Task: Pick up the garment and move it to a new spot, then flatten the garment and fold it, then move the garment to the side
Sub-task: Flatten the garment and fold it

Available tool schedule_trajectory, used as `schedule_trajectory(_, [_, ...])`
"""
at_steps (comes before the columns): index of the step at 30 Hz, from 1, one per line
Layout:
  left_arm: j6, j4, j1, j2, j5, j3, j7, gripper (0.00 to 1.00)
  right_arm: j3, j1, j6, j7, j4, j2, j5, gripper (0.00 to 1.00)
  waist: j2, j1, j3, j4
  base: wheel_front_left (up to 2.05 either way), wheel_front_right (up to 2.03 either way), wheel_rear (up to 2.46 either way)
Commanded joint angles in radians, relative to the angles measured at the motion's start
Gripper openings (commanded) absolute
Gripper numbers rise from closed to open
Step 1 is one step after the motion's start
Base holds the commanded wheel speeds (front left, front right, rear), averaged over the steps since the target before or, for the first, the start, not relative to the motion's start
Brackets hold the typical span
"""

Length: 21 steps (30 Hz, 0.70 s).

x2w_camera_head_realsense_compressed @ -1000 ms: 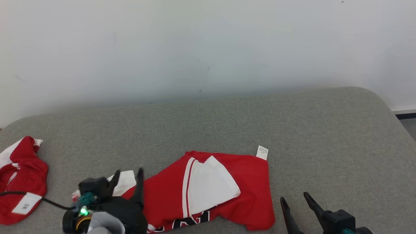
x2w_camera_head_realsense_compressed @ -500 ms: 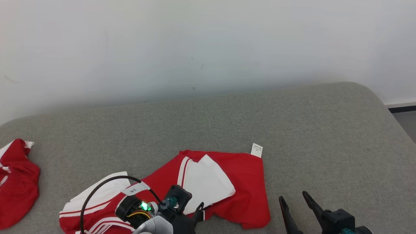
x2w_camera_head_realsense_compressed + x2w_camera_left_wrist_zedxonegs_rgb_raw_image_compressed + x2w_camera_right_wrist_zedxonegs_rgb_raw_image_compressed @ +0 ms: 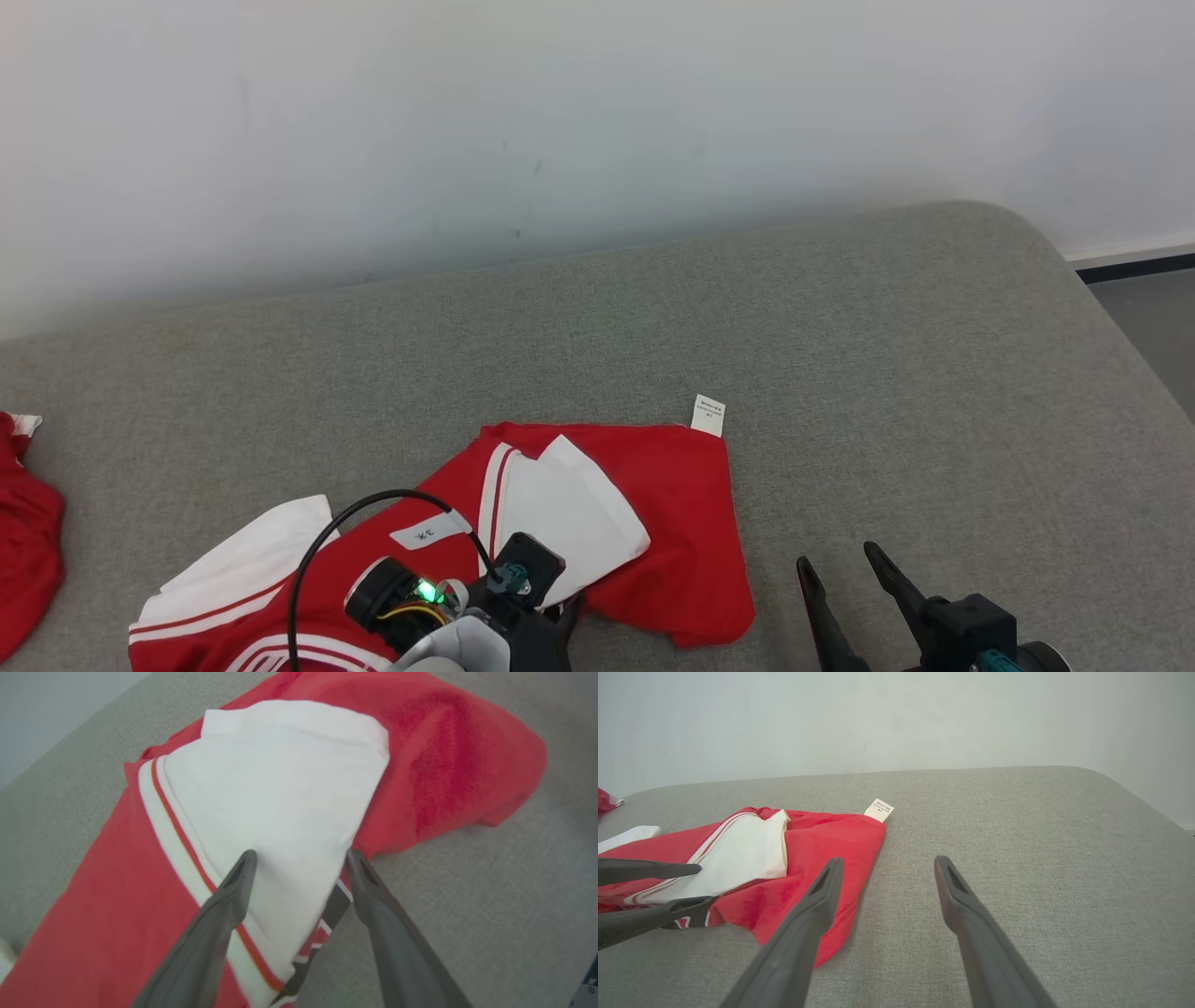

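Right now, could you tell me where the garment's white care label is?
In the head view, the care label juts from the far right corner of the red garment onto the grey cushion, beyond and left of the right gripper.

The left gripper (image 3: 300,855) has its two long dark fingers (image 3: 219,914) spread wide. In the head view its wrist (image 3: 411,597) sits at the bottom edge, left of centre, with a green light (image 3: 428,591) lit on it and a black cable (image 3: 317,551) looping up from it. The pale forearm (image 3: 457,653) lies just below. The right gripper (image 3: 837,558) rests at the lower right, fingers apart and pointing up and slightly left. The two grippers are well apart.
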State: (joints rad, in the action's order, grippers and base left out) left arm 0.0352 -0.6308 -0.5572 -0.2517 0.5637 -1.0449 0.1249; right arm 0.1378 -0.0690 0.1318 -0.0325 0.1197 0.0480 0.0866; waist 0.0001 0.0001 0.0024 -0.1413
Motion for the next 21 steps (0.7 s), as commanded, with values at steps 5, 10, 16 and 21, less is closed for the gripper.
schedule_trajectory(5, [-0.012, -0.011, -0.023, 0.031, 0.018, -0.005, -0.010, 1.00, -0.005, -0.002, -0.002, -0.005, 0.004, 0.000, 0.007, 1.00, -0.0001, -0.0001, 0.001, -0.005, 0.00, 0.00, 0.00])
schedule_trajectory(10, [0.004, -0.043, -0.041, 0.042, 0.004, -0.007, -0.019, 1.00, 0.002, 0.006, -0.002, -0.008, 0.006, 0.000, 0.009, 1.00, -0.0001, -0.0001, 0.002, -0.009, 0.00, 0.00, 0.00])
schedule_trajectory(16, [-0.002, -0.095, -0.057, 0.059, 0.005, -0.014, -0.028, 0.62, 0.005, 0.007, -0.002, -0.011, 0.010, 0.000, 0.006, 1.00, -0.0001, -0.0001, 0.002, -0.015, 0.00, 0.00, 0.00])
schedule_trajectory(21, [-0.014, -0.112, -0.059, 0.075, 0.020, -0.013, -0.046, 0.00, 0.001, 0.007, -0.002, -0.011, 0.013, 0.000, 0.007, 1.00, -0.0001, -0.0001, 0.003, -0.014, 0.00, 0.00, 0.00])
